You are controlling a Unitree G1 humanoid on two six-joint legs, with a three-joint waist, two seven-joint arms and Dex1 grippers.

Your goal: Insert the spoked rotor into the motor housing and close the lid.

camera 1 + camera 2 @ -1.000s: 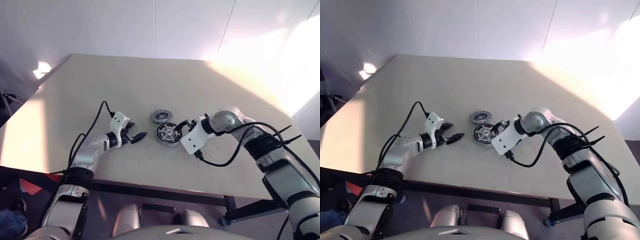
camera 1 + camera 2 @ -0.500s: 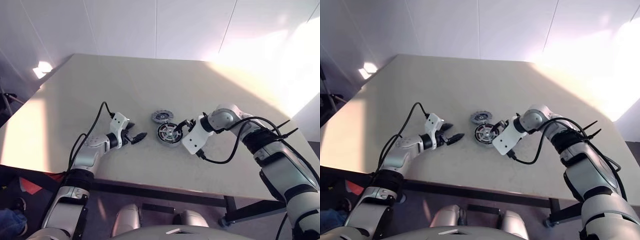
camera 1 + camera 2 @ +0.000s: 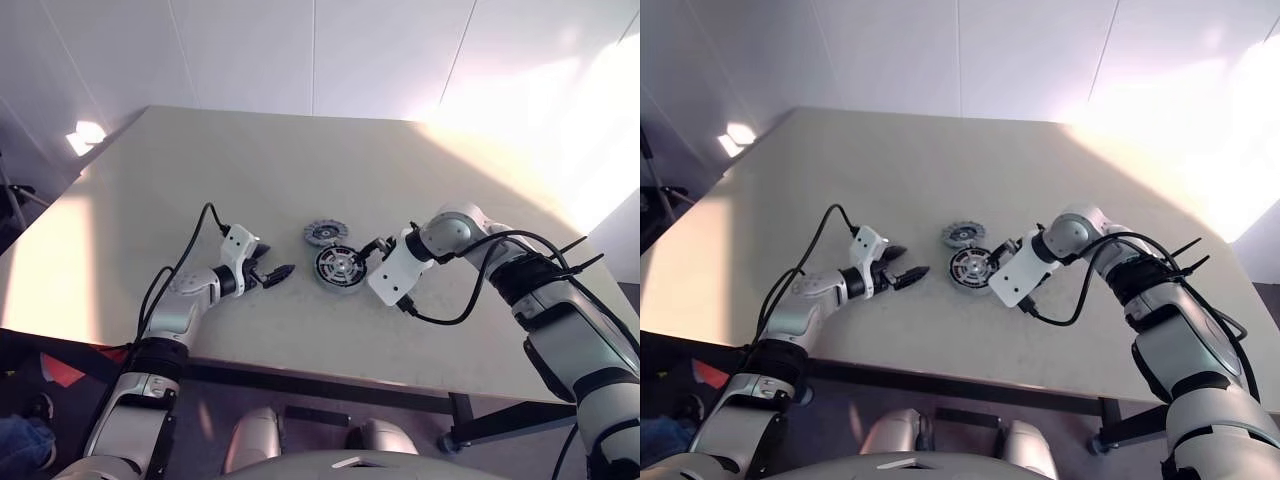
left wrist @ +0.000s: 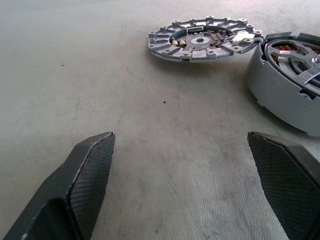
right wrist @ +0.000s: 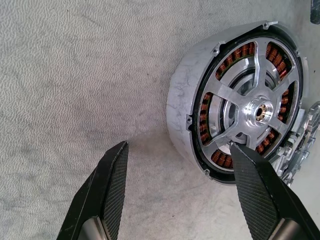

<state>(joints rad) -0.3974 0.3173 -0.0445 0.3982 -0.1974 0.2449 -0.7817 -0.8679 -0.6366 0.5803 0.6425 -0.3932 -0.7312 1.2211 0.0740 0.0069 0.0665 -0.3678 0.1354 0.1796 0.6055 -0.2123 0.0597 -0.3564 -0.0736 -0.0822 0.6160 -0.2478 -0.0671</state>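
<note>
The motor housing [image 3: 337,267] stands on the table's middle, a round puck with a grey wall and copper-red windings [image 5: 206,107]. Inside it lies the spoked rotor [image 5: 260,111], its silvery spokes and hub facing up. The lid [image 3: 323,232], a grey ribbed disc, leans tilted just behind the housing, its near edge raised on the housing's rim. My right gripper [image 3: 370,250] is open at the housing's right side, one finger [image 5: 250,185] over its rim, the other over bare table. To the housing's left, my left gripper [image 3: 272,270] hovers open and empty, pointing at it.
The beige table [image 3: 300,160] stretches wide behind and to both sides. Its front edge runs close below my arms. Black cables hang from both forearms.
My right arm has shifted very slightly while its gripper stays beside the housing. The left gripper, the housing and the lid have not moved.
</note>
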